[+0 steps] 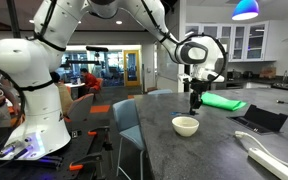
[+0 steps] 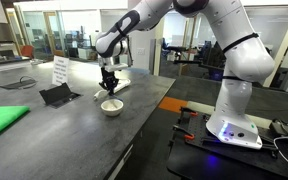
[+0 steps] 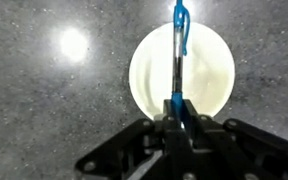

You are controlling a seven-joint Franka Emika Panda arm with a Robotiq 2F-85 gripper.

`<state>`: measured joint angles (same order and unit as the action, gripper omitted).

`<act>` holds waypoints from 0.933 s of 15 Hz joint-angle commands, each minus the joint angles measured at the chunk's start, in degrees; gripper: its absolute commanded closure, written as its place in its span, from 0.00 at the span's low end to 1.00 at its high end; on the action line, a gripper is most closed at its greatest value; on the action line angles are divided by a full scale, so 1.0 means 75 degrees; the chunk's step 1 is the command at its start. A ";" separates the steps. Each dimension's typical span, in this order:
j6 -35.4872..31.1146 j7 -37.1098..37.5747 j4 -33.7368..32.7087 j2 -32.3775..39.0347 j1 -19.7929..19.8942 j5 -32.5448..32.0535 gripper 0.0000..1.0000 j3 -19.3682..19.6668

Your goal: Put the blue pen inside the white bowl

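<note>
The white bowl [image 3: 204, 70] sits on the dark grey counter and fills the upper middle of the wrist view. It also shows in both exterior views [image 1: 185, 125] [image 2: 111, 106]. My gripper [image 3: 178, 112] is shut on the blue pen [image 3: 180, 50], which sticks out roughly level over the bowl's inside. In both exterior views the gripper [image 1: 195, 100] [image 2: 109, 88] is a short way above the bowl, and the pen [image 1: 195, 103] sticks out over it. The pen is just a small blue stroke in the exterior view from the robot's base side.
A flat green pad [image 1: 224, 102] [image 2: 2, 122] lies on the counter beyond the bowl. A black tablet-like stand [image 1: 262, 119] [image 2: 58, 95] and a long white curved object [image 1: 274, 155] are also on the counter. The counter edge [image 2: 144, 120] is near the bowl.
</note>
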<state>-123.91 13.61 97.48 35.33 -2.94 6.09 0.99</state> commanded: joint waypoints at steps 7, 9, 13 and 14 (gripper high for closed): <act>0.0326 -0.1012 -0.0262 0.0534 -0.0055 -0.0130 0.97 -0.0371; 0.0418 -0.1046 -0.0373 0.0690 -0.0090 -0.0173 0.97 -0.0357; 0.0458 -0.0893 -0.0614 0.0894 -0.0163 -0.0382 0.61 -0.0255; 0.0458 -0.0886 -0.0630 0.0871 -0.0146 -0.0387 0.56 -0.0254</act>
<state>-123.08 6.87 94.97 41.32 -3.62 4.32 -1.61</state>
